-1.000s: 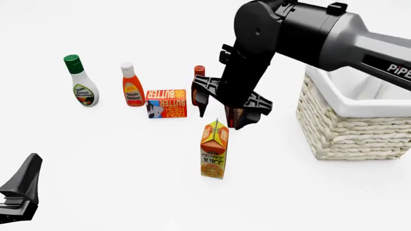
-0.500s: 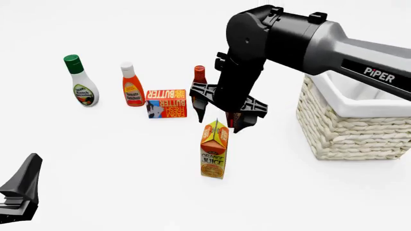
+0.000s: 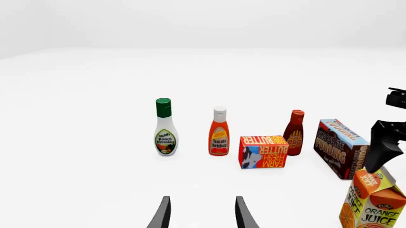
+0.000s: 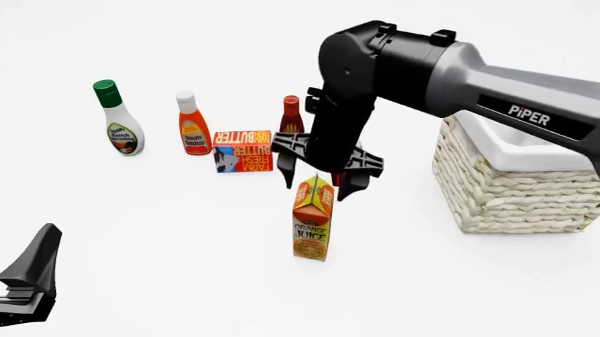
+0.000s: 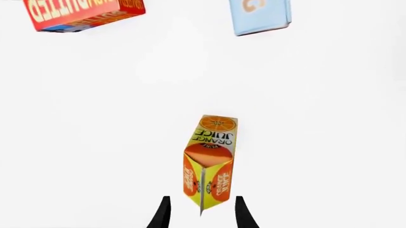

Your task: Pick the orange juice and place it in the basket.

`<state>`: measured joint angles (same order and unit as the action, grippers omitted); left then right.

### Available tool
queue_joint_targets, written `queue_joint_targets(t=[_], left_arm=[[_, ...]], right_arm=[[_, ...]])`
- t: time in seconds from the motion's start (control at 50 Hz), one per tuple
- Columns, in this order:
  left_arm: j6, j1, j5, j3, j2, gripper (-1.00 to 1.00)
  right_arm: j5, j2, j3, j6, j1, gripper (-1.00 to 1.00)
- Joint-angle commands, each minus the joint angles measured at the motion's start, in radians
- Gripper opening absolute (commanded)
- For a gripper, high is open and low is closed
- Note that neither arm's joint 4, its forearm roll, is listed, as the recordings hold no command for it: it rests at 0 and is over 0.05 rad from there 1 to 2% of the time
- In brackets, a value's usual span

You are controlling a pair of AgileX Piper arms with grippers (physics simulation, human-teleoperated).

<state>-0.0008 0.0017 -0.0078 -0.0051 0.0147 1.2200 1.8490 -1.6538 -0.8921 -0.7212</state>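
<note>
The orange juice [image 4: 312,219] is a tall orange gable-top carton standing upright on the white table, also seen in the right wrist view [image 5: 210,162] and at the edge of the left wrist view [image 3: 374,202]. My right gripper [image 4: 316,184] hangs open just above the carton's peak, one finger on each side of it and neither touching. The basket [image 4: 511,175], cream wicker with a white lining, stands to the carton's right. My left gripper [image 4: 28,281] rests open near the front left corner, its fingers [image 3: 163,214] holding nothing.
Behind the carton stand a ranch dressing bottle [image 4: 119,121], a ketchup bottle [image 4: 193,125], a butter box [image 4: 244,151] and a dark red sauce bottle [image 4: 291,114]. A chocolate pudding box [image 3: 339,148] sits beside them, hidden by my right arm in the front view.
My right arm has swung left and lowered, bringing its open fingers from behind and right of the carton to just over its peak. The left arm has not moved.
</note>
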Motion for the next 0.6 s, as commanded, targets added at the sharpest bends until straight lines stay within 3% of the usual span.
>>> queue_joint_targets(t=[0.02,0.6], left_arm=[[0.0,0.0,0.0,0.0,0.0,1.0],[0.0,0.0,0.0,0.0,-0.001,1.0]], right_arm=[[0.0,0.013,0.002,0.011,-0.006,1.0],[0.0,0.044,0.001,0.027,-0.004,1.0]])
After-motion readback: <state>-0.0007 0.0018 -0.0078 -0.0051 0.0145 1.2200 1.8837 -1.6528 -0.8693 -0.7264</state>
